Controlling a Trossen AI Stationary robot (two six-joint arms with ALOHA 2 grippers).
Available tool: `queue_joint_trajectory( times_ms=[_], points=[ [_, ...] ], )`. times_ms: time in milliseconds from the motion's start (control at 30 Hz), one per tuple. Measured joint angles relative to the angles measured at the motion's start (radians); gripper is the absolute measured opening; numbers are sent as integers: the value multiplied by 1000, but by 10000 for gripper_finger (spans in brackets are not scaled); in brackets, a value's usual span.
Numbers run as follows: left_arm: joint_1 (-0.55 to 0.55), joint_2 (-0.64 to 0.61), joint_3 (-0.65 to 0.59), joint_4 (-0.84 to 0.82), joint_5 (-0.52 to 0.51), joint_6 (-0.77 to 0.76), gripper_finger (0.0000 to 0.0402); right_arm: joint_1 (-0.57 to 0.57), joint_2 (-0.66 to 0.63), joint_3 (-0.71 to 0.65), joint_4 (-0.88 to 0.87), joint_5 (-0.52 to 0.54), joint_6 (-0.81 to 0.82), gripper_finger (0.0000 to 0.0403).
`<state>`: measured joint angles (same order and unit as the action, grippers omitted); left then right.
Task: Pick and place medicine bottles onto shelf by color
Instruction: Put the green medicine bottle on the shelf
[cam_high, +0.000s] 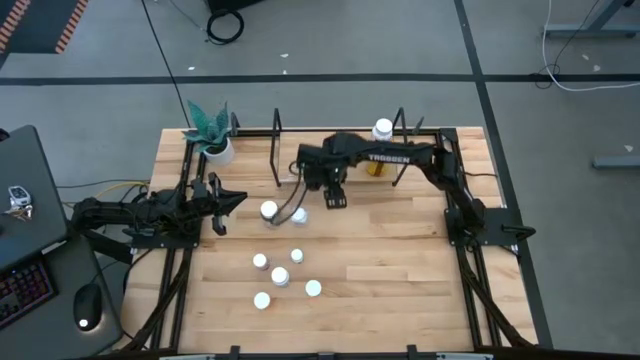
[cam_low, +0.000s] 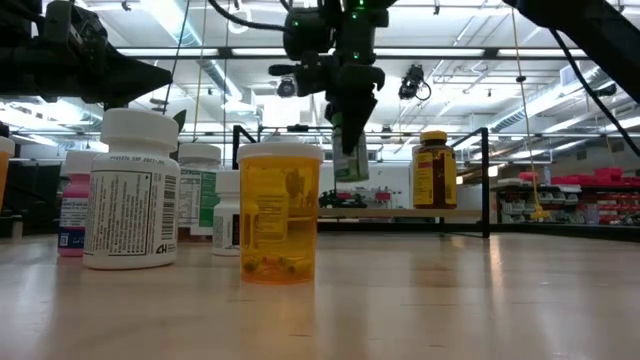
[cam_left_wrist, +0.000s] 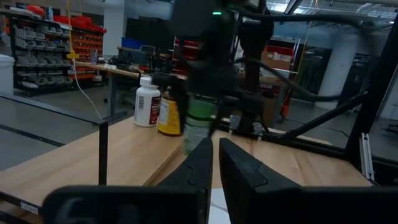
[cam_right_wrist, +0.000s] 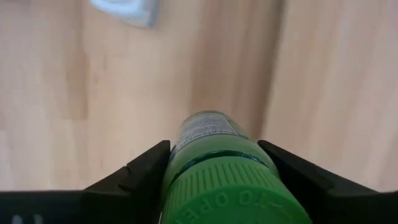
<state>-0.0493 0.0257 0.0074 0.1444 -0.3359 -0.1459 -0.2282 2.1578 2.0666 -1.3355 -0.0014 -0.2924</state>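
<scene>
High view: the right tool (cam_high: 334, 197) hangs near the shelf (cam_high: 440, 140) front edge, at about 12 o'clock from the loose bottles (cam_high: 280, 275) clustered mid-table. A white bottle (cam_high: 383, 129) and an amber bottle (cam_high: 376, 166) already stand on the shelf. The left tool (cam_high: 222, 200) waits at 9 o'clock, near the table (cam_high: 400, 270) edge, with a plant pot (cam_high: 219, 150) behind it.

Low view: the right tool carries a green bottle (cam_low: 351, 160) aloft, clear of the table. An orange bottle (cam_low: 279, 212) and a white one stand in the foreground; the amber bottle sits on the shelf board at 3 o'clock.

Left wrist view: the left tool (cam_left_wrist: 215, 158) has its fingers pressed together, holding nothing, and points toward the right arm and the shelf bottles.

Right wrist view: the right tool (cam_right_wrist: 214, 163) pinches the green bottle just below its green cap, wood below.

The carry step appears under way. Next, the bottle likely needs moving over a free stretch of board and lowering upright, away from the amber and white bottles and clear of the wire uprights.
</scene>
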Motion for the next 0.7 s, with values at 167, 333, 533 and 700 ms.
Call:
queue_joint_trajectory(
  times_ms=[167, 333, 533, 700],
  points=[
    [0, 0, 0, 0, 0, 0, 39, -98, 0, 0, -11, 1, -37, 240],
    [0, 0, 0, 0, 0, 0, 32, -188, 0, 0, -8, 13, -76, 240],
    [0, 0, 0, 0, 0, 0, 29, -300, 0, 0, 37, 21, -88, 240],
    [0, 0, 0, 0, 0, 0, 37, -363, 0, -5, 53, 20, -102, 240]
  ],
)
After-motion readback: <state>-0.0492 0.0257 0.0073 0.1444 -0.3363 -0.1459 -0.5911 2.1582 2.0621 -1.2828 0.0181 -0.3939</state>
